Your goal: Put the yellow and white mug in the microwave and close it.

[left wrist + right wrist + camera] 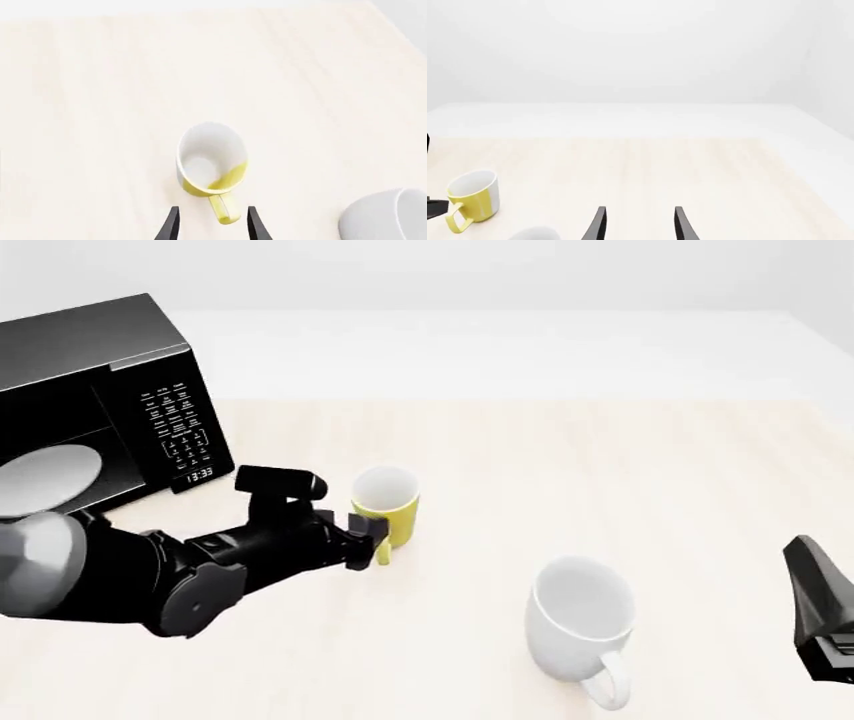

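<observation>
The yellow and white mug [387, 502] stands upright on the table, right of the microwave [127, 370]. The microwave's cavity is open and its white turntable plate [47, 480] shows. My left gripper [363, 533] is at the mug's handle. In the left wrist view the gripper [213, 212] is open, with the yellow handle [225, 210] between its fingers [171, 225] and the mug [210, 157] just beyond. My right gripper [640, 215] is open and empty, at the table's right edge [817, 605]. The mug also shows in the right wrist view [475, 199].
A larger all-white mug [577, 625] stands nearer the front, right of the yellow mug; it also shows in the left wrist view [387, 215]. The microwave's keypad panel [174, 425] faces the table. The light wooden table [641, 470] stretches to the right.
</observation>
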### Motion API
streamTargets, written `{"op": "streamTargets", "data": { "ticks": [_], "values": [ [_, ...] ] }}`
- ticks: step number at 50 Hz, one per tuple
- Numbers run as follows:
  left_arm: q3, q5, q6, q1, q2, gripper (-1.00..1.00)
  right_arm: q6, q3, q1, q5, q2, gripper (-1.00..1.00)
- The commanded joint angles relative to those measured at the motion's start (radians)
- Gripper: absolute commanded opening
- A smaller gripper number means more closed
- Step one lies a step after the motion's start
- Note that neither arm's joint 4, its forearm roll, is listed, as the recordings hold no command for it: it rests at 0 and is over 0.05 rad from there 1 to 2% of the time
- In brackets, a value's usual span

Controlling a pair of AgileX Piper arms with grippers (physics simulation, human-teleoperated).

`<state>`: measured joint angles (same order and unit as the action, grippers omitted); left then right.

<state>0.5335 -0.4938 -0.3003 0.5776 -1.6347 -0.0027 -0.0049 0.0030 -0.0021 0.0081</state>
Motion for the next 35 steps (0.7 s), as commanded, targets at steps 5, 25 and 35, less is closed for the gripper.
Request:
{"op": "streamTargets", "data": {
  "ticks": [5, 25, 35],
  "values": [
    [0.025, -0.016, -0.073, 0.02, -0.086, 1.0, 0.0, 0.001, 0.0, 0.0, -0.001, 1.0],
    [0.066, -0.029, -0.137, 0.051, -0.205, 1.0, 0.0, 0.001, 0.0, 0.0, -0.001, 1.0],
    [0.092, -0.027, -0.152, 0.063, -0.257, 1.0, 0.0, 0.001, 0.0, 0.0, -0.001, 1.0]
  ]
}}
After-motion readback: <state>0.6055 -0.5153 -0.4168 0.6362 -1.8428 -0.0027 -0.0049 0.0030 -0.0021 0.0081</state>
